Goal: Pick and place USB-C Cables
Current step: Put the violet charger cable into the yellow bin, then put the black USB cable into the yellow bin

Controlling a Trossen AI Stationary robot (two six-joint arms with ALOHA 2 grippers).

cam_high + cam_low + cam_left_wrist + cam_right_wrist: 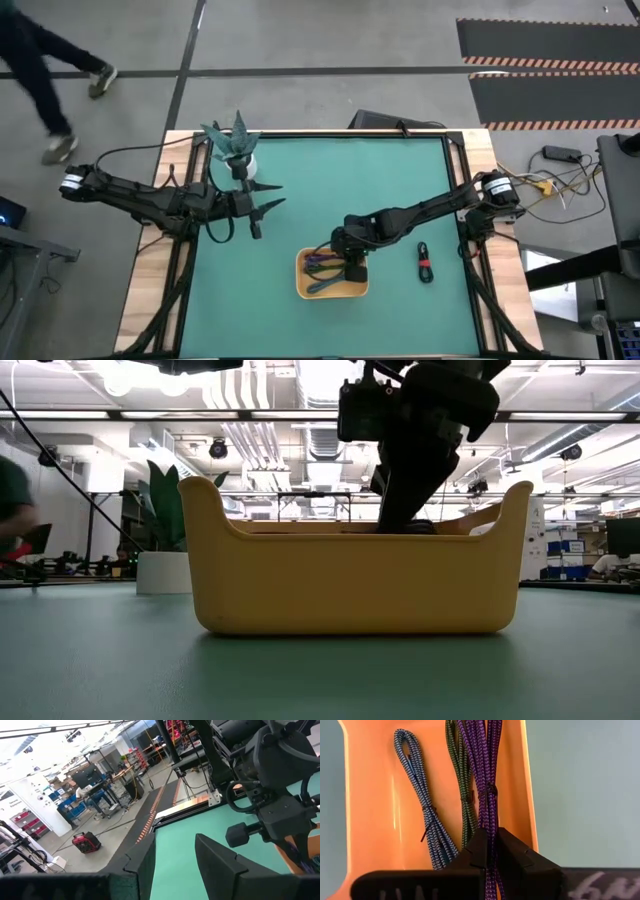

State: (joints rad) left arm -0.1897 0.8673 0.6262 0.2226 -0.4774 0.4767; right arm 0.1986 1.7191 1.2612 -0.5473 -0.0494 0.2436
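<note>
Green surface [400,190] carries an orange tray [367,795]; right gripper [487,851] jaws pinch the purple cable bundle [487,775] over it; left gripper [262,205] jaws gape, empty.

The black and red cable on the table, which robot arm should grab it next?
The right arm, probably. The black and red cable lies on the right side, near the right gripper, which must first drop its purple cable in the tray. The left gripper waits farther away.

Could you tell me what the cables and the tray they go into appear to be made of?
The purple cable, teal cable and green cable show a woven two-tone pattern, so probably braided fabric sleeves. The orange tray looks like smooth moulded plastic, with a soft sheen and rounded corners.
</note>
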